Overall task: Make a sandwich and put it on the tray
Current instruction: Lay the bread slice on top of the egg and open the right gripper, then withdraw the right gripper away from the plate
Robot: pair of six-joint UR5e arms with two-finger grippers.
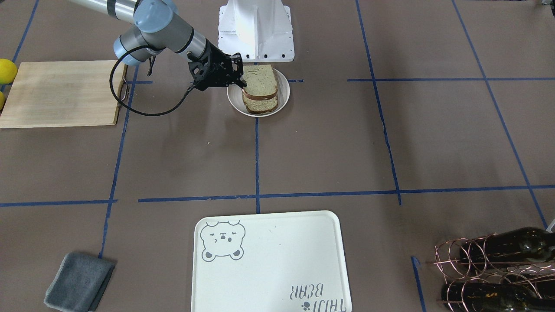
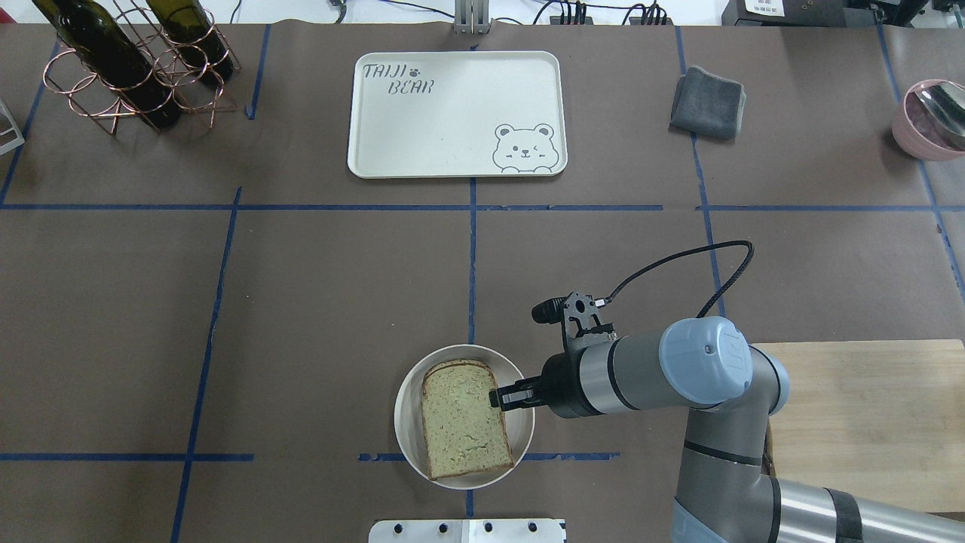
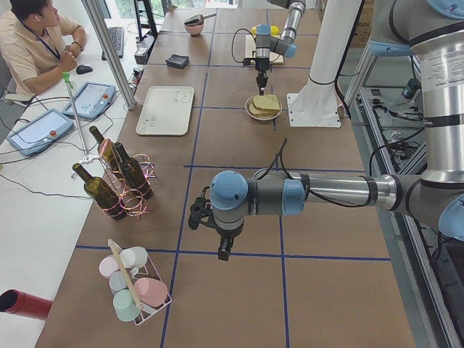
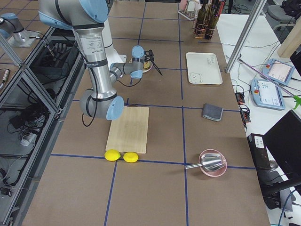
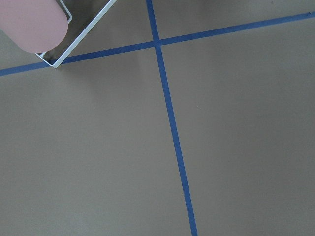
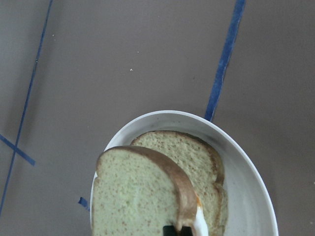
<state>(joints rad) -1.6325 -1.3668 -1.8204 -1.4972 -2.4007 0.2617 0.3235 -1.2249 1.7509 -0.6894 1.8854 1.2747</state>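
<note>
The right gripper (image 2: 497, 397) reaches in from the right, tilted steeply down, its jaws pinched closed on the right-hand edge of the sandwich (image 2: 464, 418). The sandwich lies in a round whitish bowl (image 2: 407, 422) at the near edge of the table, in the middle, just in front of the robot's white base plate (image 2: 467, 530). Seen from the wrist, the top slice (image 6: 138, 196) sits askew over the lower slice (image 6: 192, 152), and a strip of white and orange egg (image 6: 199, 221) shows at the gripped edge.

To the right of the bowl, partly under the right arm, lies a light wooden cutting board (image 2: 859, 407), with two lemons (image 4: 121, 156) beside its outer end.

Well off to the left, the left gripper (image 3: 223, 252) hangs pointing down over bare brown table, near a wire rack of pastel cups (image 3: 134, 286). Whether it is open or closed cannot be told.

At the far side, in the middle, the off-white tray (image 2: 452, 113) with its bear face and lettering lies well apart from the bowl. A folded grey cloth (image 2: 707, 102) lies to its right, and further right a pink bowl (image 2: 916, 128) holds a metal scoop. Far left, a copper wire rack (image 2: 79, 98) carries dark wine bottles (image 2: 105, 53).
</note>
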